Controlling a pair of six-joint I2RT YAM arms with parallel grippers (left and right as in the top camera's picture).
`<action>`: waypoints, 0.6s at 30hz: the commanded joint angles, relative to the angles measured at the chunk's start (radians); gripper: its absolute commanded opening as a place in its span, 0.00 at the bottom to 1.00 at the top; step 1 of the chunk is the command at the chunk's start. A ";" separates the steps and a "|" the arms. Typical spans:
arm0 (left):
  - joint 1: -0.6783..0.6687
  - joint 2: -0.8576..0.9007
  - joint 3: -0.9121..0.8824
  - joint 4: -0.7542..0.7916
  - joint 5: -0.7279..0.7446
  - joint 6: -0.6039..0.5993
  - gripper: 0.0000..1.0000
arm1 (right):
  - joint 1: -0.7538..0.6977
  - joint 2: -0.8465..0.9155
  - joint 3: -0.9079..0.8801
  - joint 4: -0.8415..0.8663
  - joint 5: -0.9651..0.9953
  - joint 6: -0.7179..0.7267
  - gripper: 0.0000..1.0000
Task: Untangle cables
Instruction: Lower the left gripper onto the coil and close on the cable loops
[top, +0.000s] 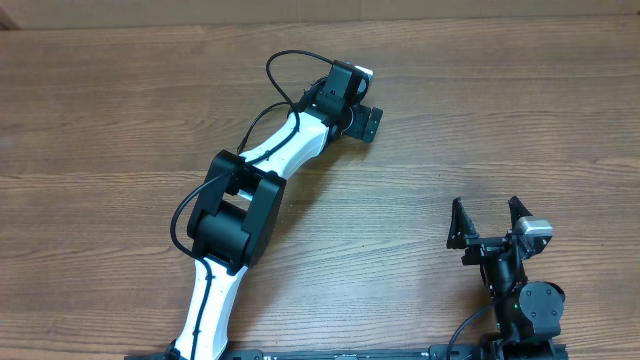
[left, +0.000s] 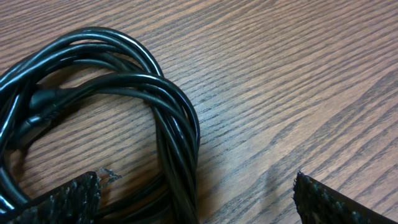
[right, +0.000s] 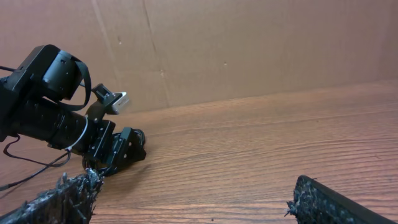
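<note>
Wood-grain surface (top: 480, 120) fills the overhead view; a brown cardboard wall (right: 249, 43) borders it at twelve o'clock.

From overhead we cannot see the cables (left: 155, 106); the left claw (top: 367, 121) covers them. In the left wrist view their coil runs off the left and bottom edges, and a plug (left: 38, 104) is too blurred to make out. The bottom edge crops the right claw (right: 193, 196) in its own view.
</note>
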 joint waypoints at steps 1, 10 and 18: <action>-0.006 0.026 0.023 0.007 -0.012 0.011 1.00 | -0.005 -0.010 -0.011 0.005 -0.005 -0.001 1.00; -0.007 0.026 0.022 0.006 -0.012 0.012 1.00 | -0.005 -0.010 -0.011 0.005 -0.005 -0.001 1.00; -0.007 0.027 0.020 -0.002 -0.013 0.012 1.00 | -0.005 -0.010 -0.011 0.005 -0.005 -0.001 1.00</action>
